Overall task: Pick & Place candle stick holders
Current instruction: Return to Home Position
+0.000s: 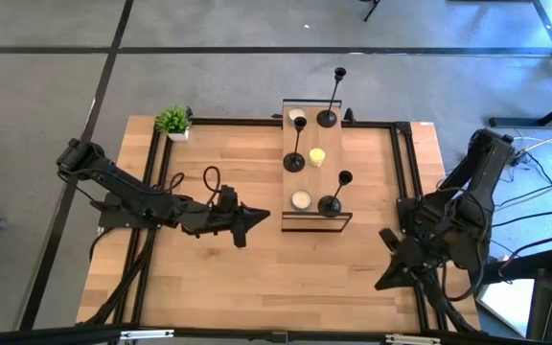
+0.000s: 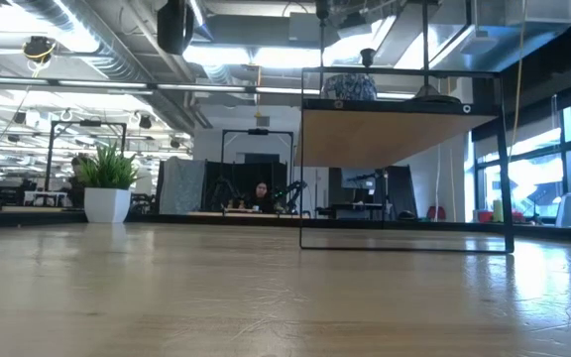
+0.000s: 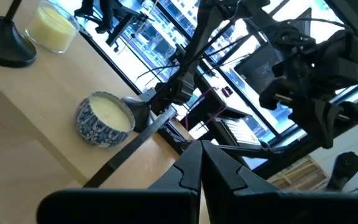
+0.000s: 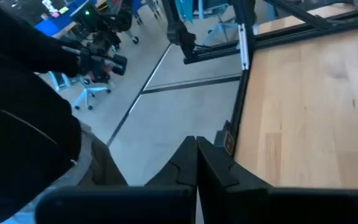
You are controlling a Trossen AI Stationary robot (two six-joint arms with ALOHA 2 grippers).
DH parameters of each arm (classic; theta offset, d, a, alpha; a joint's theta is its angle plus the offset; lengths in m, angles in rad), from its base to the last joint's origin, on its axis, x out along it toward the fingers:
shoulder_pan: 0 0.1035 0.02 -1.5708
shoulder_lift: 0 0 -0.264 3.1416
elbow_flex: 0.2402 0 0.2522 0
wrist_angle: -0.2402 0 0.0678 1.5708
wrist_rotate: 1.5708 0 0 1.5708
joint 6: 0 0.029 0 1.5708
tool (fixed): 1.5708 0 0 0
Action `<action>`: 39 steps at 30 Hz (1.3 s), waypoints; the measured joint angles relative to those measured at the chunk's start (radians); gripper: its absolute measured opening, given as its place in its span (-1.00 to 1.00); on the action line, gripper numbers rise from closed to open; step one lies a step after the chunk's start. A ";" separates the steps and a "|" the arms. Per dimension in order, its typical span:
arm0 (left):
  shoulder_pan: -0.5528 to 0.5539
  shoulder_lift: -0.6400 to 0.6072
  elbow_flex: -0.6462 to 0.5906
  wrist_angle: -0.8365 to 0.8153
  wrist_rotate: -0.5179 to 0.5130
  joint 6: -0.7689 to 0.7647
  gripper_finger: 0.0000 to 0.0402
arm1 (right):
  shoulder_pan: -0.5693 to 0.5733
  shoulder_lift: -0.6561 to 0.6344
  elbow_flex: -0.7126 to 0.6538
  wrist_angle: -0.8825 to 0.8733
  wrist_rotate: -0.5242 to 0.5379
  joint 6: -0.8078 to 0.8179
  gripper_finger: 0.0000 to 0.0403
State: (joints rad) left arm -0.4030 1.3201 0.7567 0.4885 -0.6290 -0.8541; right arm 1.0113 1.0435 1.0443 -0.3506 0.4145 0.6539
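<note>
High view centre: candle holders [image 1: 294, 163] on shelf [image 1: 305, 184] look light, stiff, tippy, so grab mid-stem; left claw [image 1: 257, 217] and right claw [image 1: 389, 275] both closed, holding nothing.

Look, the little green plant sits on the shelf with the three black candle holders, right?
Not quite. The plant stands on the far left corner of the table, apart from the shelf. The three black candle holders are on the shelf, as the high view shows.
</note>
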 joint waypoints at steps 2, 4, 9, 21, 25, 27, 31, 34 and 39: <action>0.000 0.000 0.000 0.000 -0.005 -0.005 -0.99 | -0.004 -0.001 -0.001 0.003 0.001 0.000 -1.00; 0.001 0.000 0.000 0.000 -0.006 -0.011 -0.99 | -0.003 -0.010 -0.001 -0.006 0.001 -0.008 -1.00; 0.010 0.000 0.000 -0.013 -0.007 -0.034 -0.99 | -0.019 -0.038 -0.004 -0.045 0.008 -0.034 -1.00; 0.077 -0.003 0.000 -0.015 0.005 -0.049 -0.99 | -0.112 -0.226 -0.261 0.225 -0.079 -0.092 -1.00; 0.108 -0.015 0.000 -0.020 0.020 -0.052 -0.99 | -0.152 -0.298 -0.288 0.189 -0.107 -0.116 -1.00; 0.124 -0.023 0.000 -0.021 0.021 -0.052 -0.99 | -0.167 -0.340 -0.289 0.130 -0.113 -0.131 -1.00; 0.153 -0.040 0.000 -0.023 0.020 -0.052 -0.99 | -0.191 -0.419 -0.289 0.032 -0.113 -0.147 -1.00; 0.172 -0.050 0.000 -0.025 0.020 -0.051 -0.99 | -0.211 -0.456 -0.289 -0.022 -0.137 -0.157 -1.00; 0.205 -0.063 0.000 -0.029 0.020 -0.051 -0.99 | -0.258 -0.514 -0.290 -0.097 -0.177 -0.186 -1.00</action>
State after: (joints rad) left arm -0.1979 1.2572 0.7567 0.4590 -0.6090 -0.9051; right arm 0.7534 0.5293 0.7547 -0.4480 0.2378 0.4677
